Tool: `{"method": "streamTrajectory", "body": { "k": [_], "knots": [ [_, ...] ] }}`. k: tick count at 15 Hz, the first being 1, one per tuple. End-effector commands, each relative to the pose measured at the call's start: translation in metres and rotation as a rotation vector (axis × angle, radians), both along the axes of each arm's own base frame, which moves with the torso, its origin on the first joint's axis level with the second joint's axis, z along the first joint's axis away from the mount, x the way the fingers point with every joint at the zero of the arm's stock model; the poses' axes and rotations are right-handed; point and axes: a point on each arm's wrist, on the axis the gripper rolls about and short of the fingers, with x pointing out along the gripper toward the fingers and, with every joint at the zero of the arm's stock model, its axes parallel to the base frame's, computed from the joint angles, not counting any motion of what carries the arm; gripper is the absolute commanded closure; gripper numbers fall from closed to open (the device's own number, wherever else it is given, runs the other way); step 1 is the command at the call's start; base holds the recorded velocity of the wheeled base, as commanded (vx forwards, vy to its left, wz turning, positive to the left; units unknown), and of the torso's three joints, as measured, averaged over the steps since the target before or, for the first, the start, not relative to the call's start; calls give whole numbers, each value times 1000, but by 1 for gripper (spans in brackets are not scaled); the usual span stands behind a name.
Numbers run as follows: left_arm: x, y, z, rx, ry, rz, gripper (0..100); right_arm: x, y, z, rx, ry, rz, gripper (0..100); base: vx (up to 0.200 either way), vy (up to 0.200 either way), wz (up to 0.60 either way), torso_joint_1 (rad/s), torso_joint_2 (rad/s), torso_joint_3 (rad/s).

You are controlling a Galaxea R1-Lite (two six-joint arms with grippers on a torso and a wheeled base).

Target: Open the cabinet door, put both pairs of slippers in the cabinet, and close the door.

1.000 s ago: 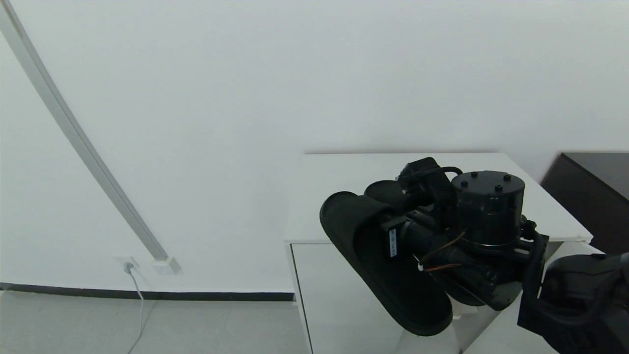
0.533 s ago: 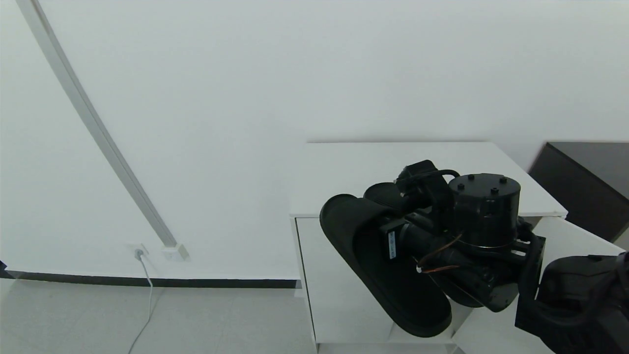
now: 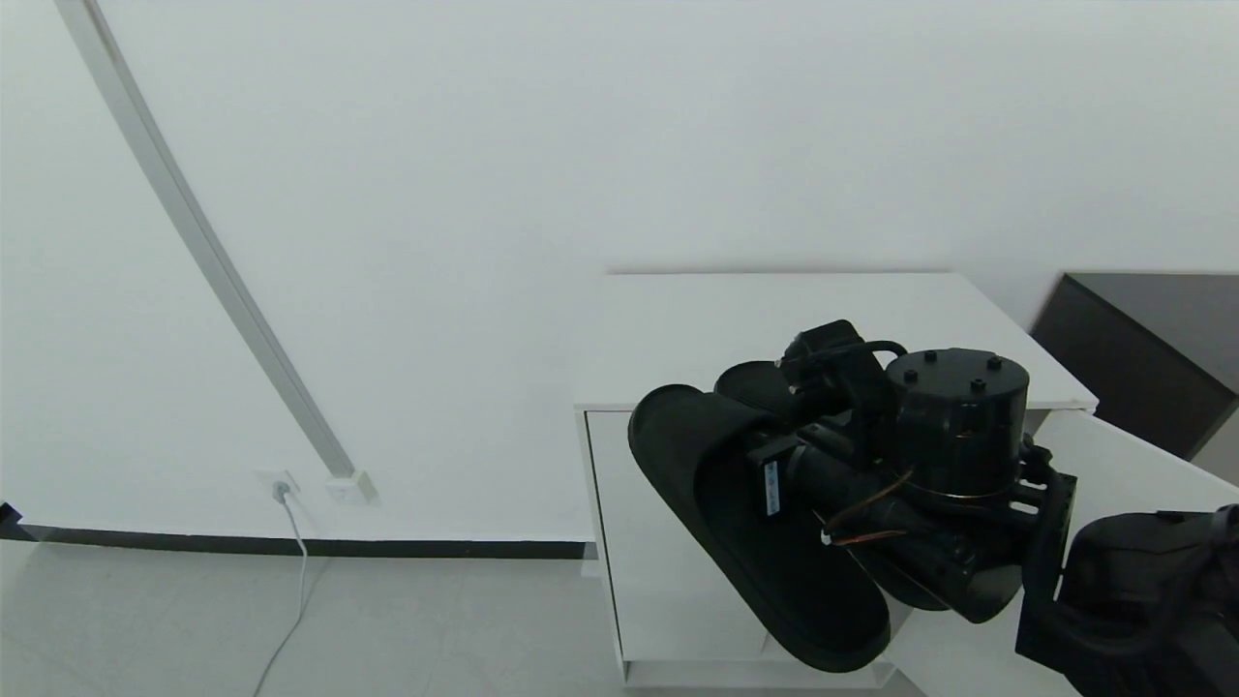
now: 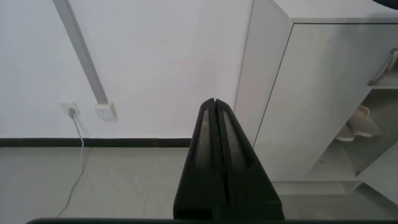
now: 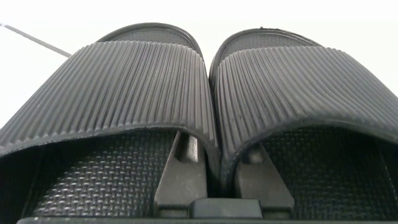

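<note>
Two black slippers hang as a pair from the right gripper, held out in front of the white cabinet at about 4 o'clock in the head view. Their footbeds face the head camera and their heels tip down toward 5 o'clock. The head view hides the grasp behind the wrist. The right wrist view shows it: one of the fingers lies under each ribbed strap, and the pair of them pinch the slippers' touching inner walls together.

The left gripper holds nothing, its two fingers pressed flat against each other. It points at the wall just beside the cabinet.

From the head, the cabinet shows its top, a shut door leaf and, at 3 o'clock, an open door swung out toward the robot. The left wrist view adds the bar handle and the open shelves past it. A pale slipper rests on one of those shelves.

Farther out, a grey conduit runs slantwise down the wall to a socket at 8 o'clock, from which a cable trails onto the floor. Dark furniture stands at 3 o'clock.

Against the pictures of a second ago, the head view as a whole has shifted. The cabinet sits higher and farther off, and its base now shows. The arm and the slippers keep almost the same place and tilt.
</note>
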Motion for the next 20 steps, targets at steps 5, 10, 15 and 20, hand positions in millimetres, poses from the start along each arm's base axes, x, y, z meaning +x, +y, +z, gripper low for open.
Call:
{"method": "streamTrajectory", "body": {
  "k": [5, 10, 15, 20],
  "knots": [
    [0, 0, 0, 0, -1, -1, 100, 1, 1, -3, -5, 5, -1, 100, 0, 0, 0, 0, 0, 0],
    [0, 0, 0, 0, 1, 2, 100, 1, 2, -2, -4, 4, 2, 100, 0, 0, 0, 0, 0, 0],
    [0, 0, 0, 0, -1, 2, 100, -3, 5, 0, -2, -4, 12, 100, 0, -200, 0, 1, 0, 4],
    [0, 0, 0, 0, 1, 2, 100, -11, 10, 0, -4, -4, 30, 100, 0, -200, 0, 4, 2, 4]
  ]
}}
